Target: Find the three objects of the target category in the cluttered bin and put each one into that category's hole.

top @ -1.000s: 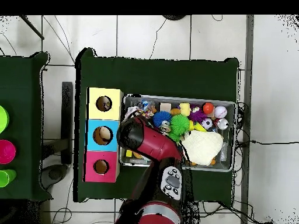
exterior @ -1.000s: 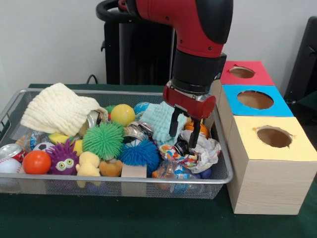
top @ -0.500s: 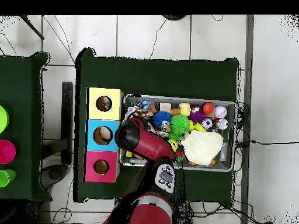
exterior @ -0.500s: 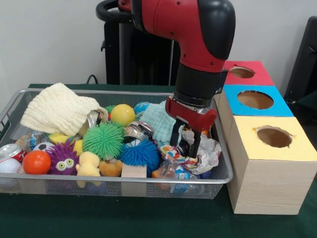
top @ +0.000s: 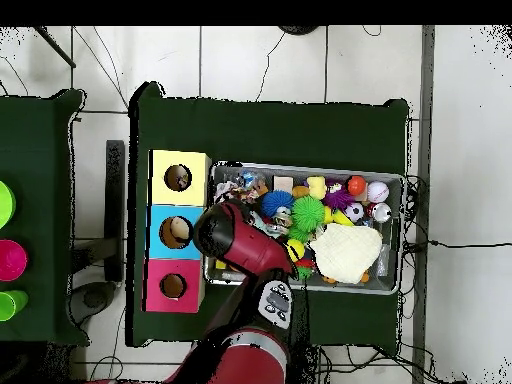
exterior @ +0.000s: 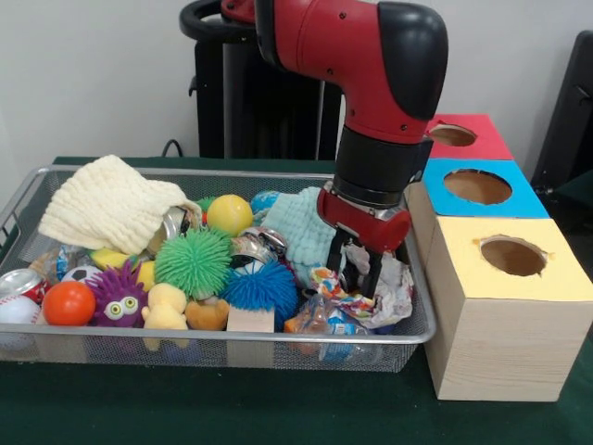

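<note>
At your left in the front view, the wire bin (exterior: pixel 28 185) holds a cream cloth (exterior: pixel 111 204), an orange ball (exterior: pixel 69 303) and spiky green (exterior: pixel 193 262) and blue (exterior: pixel 259 285) balls. Toward the right, your gripper (exterior: pixel 355 271) is down among the crumpled wrappers (exterior: pixel 371 287), fingers (exterior: pixel 335 252) apart around one; whether it is gripped you cannot tell. Beyond stand the yellow (exterior: pixel 512 257), blue (exterior: pixel 477 186) and red (exterior: pixel 453 135) holed boxes.

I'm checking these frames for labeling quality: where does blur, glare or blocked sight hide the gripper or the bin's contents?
Front view: even light, no strong glare; the gripper shows clearly against the crumpled paper, slightly soft. Overhead view: the red arm covers the gripper and the wire bin's left end; the toys in view are small but can be told apart.
</note>
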